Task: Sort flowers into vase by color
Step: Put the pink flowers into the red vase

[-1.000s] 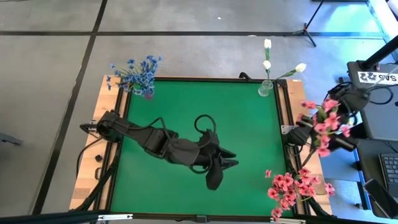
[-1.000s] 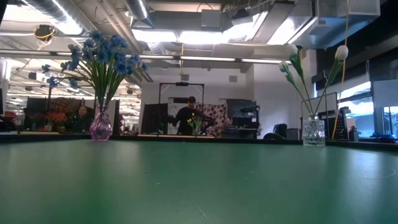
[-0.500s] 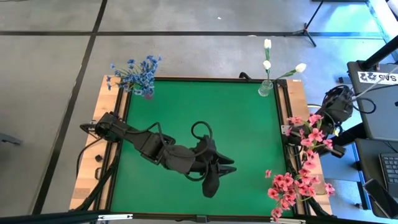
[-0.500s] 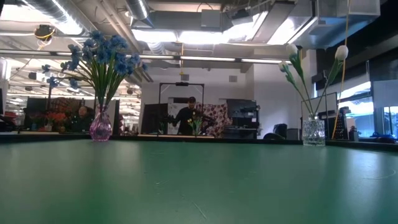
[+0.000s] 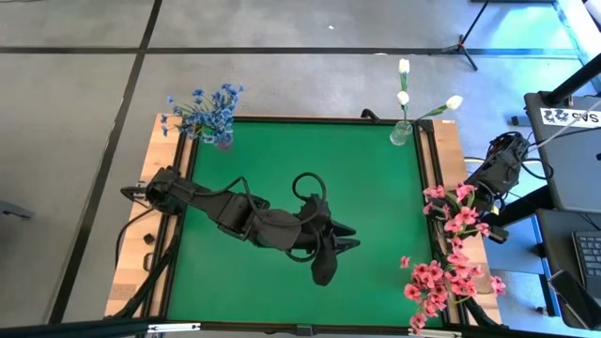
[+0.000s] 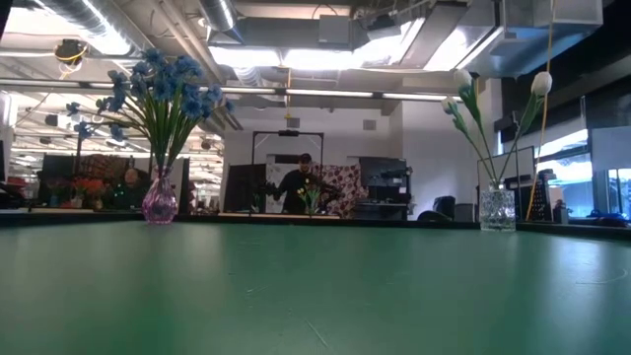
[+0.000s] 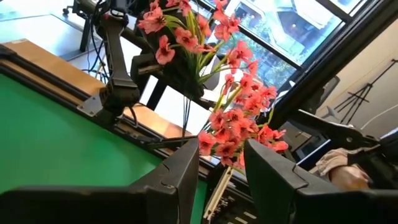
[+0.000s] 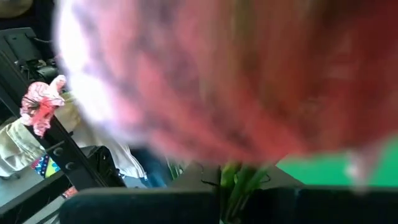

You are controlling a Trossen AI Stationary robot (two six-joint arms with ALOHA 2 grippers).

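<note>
Holding a pink spray point(image 5: 454, 214) by its green stems, your right gripper point(image 5: 486, 192) sits off the table's right edge, just above the pink bunch point(image 5: 441, 282) already gathered at the near right corner; in the right wrist view blurred pink fills the picture and the stems point(image 8: 239, 186) run down between the dark fingers, so I judge them closed on that spray, though the contact itself is hidden. Your left gripper point(image 5: 331, 246) hangs high over the middle of the green table point(image 5: 282, 169), its fingers point(image 7: 177, 180) parted with nothing between them. The blue flowers point(image 5: 205, 111) stand in the purple vase point(image 6: 160, 202) at the far left corner, and the white buds point(image 5: 406, 86) stand in the clear vase point(image 6: 497, 209) at the far right corner. Expect the spray to be very light but top-heavy: thin stems that will likely bend and swing, with soft blooms that catch on neighbouring sprays. Keep your hold on the stems, low and below the blooms, never on the petals. A firm pinch is wise, since smooth stems may twist or slip. Lower it slowly, because the blooms of the two pink clusters sit near each other and could tangle.
</note>
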